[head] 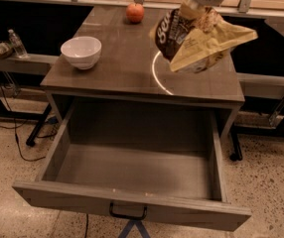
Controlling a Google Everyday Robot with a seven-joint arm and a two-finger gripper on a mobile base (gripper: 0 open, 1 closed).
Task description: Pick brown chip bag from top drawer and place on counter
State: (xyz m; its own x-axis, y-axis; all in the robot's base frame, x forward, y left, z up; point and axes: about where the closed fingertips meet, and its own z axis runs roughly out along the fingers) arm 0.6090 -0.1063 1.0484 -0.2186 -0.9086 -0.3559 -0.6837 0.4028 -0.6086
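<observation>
Dangling from the gripper (197, 10), the chip bag (196, 41) is hanging in the air over the right half of the counter (117, 58), above the bright ring (154, 73) marked there. It is looking clear of the surface, though the gap under its lowest corner is hard to judge. The gripper is sitting at the very top edge of the view, directly above the bag, and it is pinching the bag's upper end; nothing else is holding the bag up. The dark printed face is facing left and the tan back is flaring out to the right, so the bag is tilting rather than hanging straight.

I am judging the bag to be light, soft and crinkly (mostly air and a few chips), with a slick film that is likely to slip between hard fingers if the pinch loosens early. The contents are fragile, so squeezing the puffed middle is risking crushed chips. The flat end where the gripper is holding now is looking like the right place to grip.

The drawer (132, 170) is standing open below, with only its bare floor showing. The bowl (81, 52) and the apple (135, 12) are sitting well apart from the bag.
</observation>
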